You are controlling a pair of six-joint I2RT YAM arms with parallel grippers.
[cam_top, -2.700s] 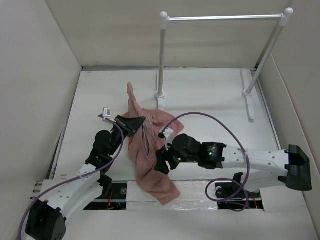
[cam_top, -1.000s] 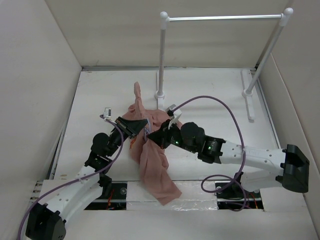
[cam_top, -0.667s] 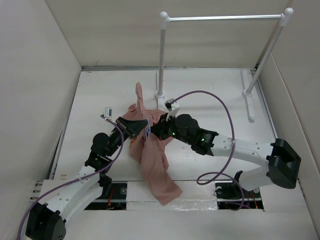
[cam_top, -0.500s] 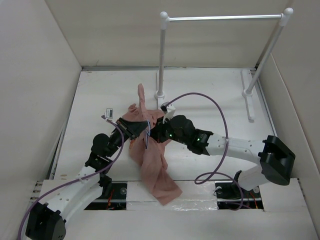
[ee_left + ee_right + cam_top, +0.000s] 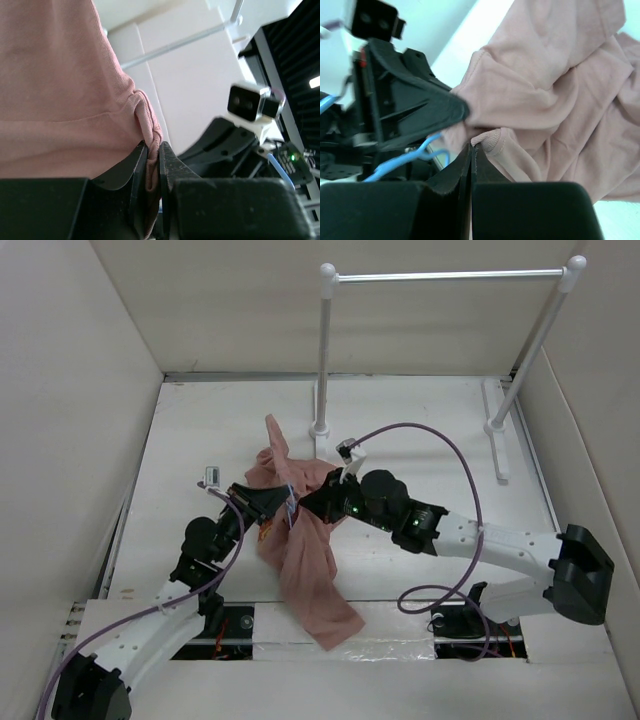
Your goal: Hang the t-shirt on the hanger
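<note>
Top external view. Small dusty-pink short-sleeved fabric t-shirt is bunched mid-table on the white table surface. One end stands up in a narrow peak toward the back; the long lower part trails to the near edge. The two arms meet over the bunch.
- left gripper comes in from the left, its tip against the fabric
- right gripper comes in from the right, just beside it
- thin pale-blue wire hanger: only a short piece shows, between the two tips and among the folds
- white-posted rack with a metal rail stands at the back, its left foot right beside the shirt
- purple cable loops over the right arm

Left wrist view. Pink ribbed fabric fills the upper left. A rolled hem fold drops between the two black fingers, which are clenched tight on it. The other arm's black body sits close on the right.

Right wrist view. Crumpled shirt fills the upper right. The two fingers are pressed nearly together, nipping the stitched hem edge at their tips. The left claw's black wedge points in just above. A stretch of blue hanger wire runs below that wedge; I cannot tell what holds it, or whether any of it is inside the shirt.
</note>
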